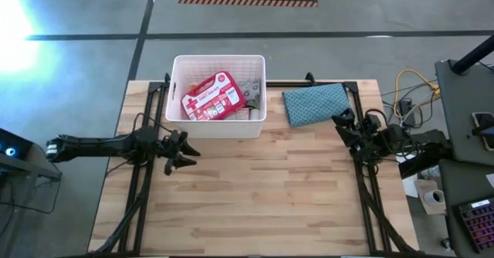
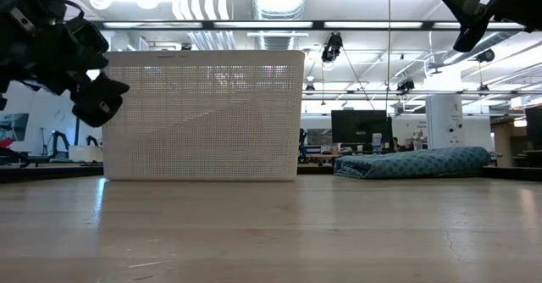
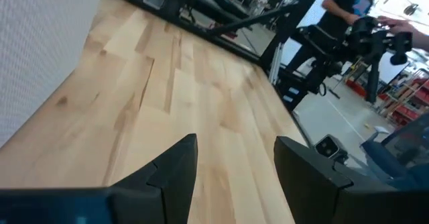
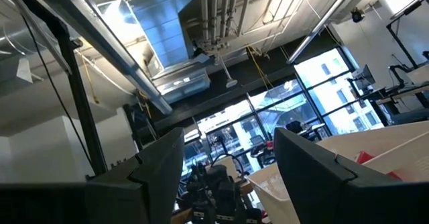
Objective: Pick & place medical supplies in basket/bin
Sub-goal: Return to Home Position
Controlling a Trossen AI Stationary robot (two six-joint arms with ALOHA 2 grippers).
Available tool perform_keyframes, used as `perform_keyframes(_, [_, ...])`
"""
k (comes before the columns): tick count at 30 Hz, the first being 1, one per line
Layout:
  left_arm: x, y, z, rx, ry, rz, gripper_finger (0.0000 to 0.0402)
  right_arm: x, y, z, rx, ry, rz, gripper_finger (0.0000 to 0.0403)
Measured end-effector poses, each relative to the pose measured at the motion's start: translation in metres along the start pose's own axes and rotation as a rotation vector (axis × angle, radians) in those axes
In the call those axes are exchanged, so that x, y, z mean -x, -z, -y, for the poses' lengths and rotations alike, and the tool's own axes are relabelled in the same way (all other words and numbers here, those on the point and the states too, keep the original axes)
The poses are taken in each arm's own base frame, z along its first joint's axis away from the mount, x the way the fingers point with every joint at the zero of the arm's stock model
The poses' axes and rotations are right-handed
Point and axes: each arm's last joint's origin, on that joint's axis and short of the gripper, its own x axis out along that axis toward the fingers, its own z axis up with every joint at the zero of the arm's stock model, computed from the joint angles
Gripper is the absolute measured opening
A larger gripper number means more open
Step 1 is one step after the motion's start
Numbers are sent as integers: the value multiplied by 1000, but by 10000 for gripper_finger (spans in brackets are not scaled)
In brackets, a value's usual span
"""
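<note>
Red first-aid case (image 1: 210, 97) lies inside the white bin (image 1: 219, 58) at the desk's (image 1: 255, 196) far edge. Left end effector (image 1: 190, 156) hovers toward the left edge, fingers apart. Right end effector (image 1: 340, 120) sits near the right edge, also apart.

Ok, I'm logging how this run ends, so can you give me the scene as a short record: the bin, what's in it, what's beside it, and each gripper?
bin: white plastic bin, far side of the wooden table
in bin: red first-aid case, lying tilted; smaller items beside it, too small to identify
beside bin: blue-grey cloth pouch, on the table to the bin's right, not touching it
left gripper: open, empty, over the table near the bin's front left corner
right gripper: open, empty, raised by the pouch's near edge
</note>
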Motion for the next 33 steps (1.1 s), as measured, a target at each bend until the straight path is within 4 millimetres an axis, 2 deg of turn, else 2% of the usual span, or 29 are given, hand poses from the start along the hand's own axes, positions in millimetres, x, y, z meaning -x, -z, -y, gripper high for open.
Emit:
perform_keyframes(17, [-8,9,-7,42,-56,-119,179,0,0,0,0,0,0,219])
perform_keyframes(33, [-9,12,-9,54,-71,-151,179,0,0,0,0,0,0,219])
